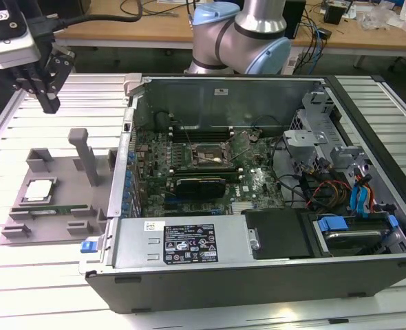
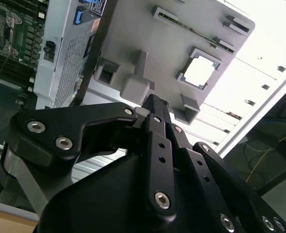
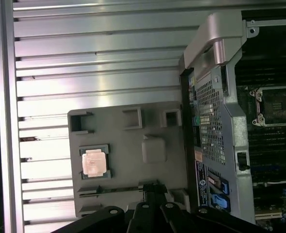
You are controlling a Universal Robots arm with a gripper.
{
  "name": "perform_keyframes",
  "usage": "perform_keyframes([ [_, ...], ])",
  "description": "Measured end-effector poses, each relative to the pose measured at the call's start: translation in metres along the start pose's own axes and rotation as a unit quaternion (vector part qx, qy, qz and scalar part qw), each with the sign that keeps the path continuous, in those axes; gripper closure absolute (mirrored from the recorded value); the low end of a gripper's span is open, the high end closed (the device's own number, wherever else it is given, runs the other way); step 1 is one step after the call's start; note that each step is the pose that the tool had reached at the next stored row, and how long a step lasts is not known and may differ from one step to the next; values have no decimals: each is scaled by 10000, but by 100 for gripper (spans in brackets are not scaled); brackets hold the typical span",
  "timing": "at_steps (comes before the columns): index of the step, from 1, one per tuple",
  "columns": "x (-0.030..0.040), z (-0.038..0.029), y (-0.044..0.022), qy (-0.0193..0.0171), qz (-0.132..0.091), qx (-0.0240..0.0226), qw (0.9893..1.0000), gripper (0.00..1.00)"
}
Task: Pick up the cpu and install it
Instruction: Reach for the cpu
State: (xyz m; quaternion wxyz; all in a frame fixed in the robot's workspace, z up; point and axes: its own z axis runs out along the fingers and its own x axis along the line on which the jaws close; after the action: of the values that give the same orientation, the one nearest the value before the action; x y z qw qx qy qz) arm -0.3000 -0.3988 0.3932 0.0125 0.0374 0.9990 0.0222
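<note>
The cpu (image 1: 39, 190) is a small silvery square chip lying flat in a recess of the grey holder tray (image 1: 62, 172), at the exterior view's left beside the open computer case (image 1: 258, 261). Both wrist views show the cpu (image 3: 93, 162) (image 2: 201, 71) in its recess. My gripper (image 1: 50, 104) hangs well above the table, beyond the tray's far end and apart from the chip. Its black fingers meet at the tips, shut with nothing between them (image 2: 155, 103) (image 3: 151, 186). The open socket (image 1: 210, 157) (image 3: 278, 105) sits on the motherboard inside the case.
A tall grey post (image 1: 86, 155) rises from the tray. A thin green memory stick (image 1: 55, 209) lies in the tray's front slot. Cables and drive bays (image 1: 347, 192) crowd the case at the exterior view's right. The slatted metal table (image 1: 24, 289) surrounds it all.
</note>
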Motion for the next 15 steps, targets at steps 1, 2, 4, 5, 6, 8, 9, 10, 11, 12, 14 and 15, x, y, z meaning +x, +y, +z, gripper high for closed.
perform_keyframes([
  [1, 34, -1, -3, 0, 0, 0, 10000, 89],
  [2, 50, -1, -4, 0, 0, 0, 10000, 89],
  [4, 88, -2, -7, 0, 0, 0, 10000, 89],
  [5, 112, -3, -8, 0, 0, 0, 10000, 89],
  [6, 130, -3, -10, 0, 0, 0, 10000, 89],
  [8, 173, -4, -13, 0, 0, 0, 10000, 89],
  [9, 196, -5, -15, 0, -1, 0, 10000, 89],
  [10, 221, -5, -16, 0, 0, 0, 10000, 89],
  [11, 240, -6, -18, 0, 0, 0, 10000, 89],
  [12, 254, -6, -19, 0, 0, 0, 10000, 89],
  [14, 284, -7, -21, 0, 0, 0, 10000, 89],
  [15, 304, -8, -23, 0, 0, 0, 10000, 89],
])
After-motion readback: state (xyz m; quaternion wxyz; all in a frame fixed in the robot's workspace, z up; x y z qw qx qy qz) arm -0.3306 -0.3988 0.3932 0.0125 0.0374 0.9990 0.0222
